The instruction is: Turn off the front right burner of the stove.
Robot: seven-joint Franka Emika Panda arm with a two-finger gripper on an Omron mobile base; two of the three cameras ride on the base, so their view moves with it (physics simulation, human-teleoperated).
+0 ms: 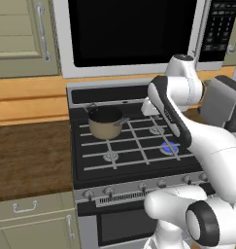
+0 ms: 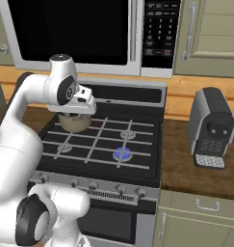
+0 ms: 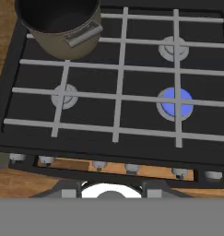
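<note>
matt black stove (image 3: 145, 122), wooden counter (image 1: 29, 158)

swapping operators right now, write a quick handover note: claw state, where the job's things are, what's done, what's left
Claw: hangs above the stove, holding nothing; whether it is open cannot be told.
Front right burner: glowing blue, so lit.
Pot: on the back left burner.
Knobs: in a row on the silver front panel, none touched.
Done: nothing visible.
Left: bring the claw down to the right knob and turn it until the glow goes out.
</note>
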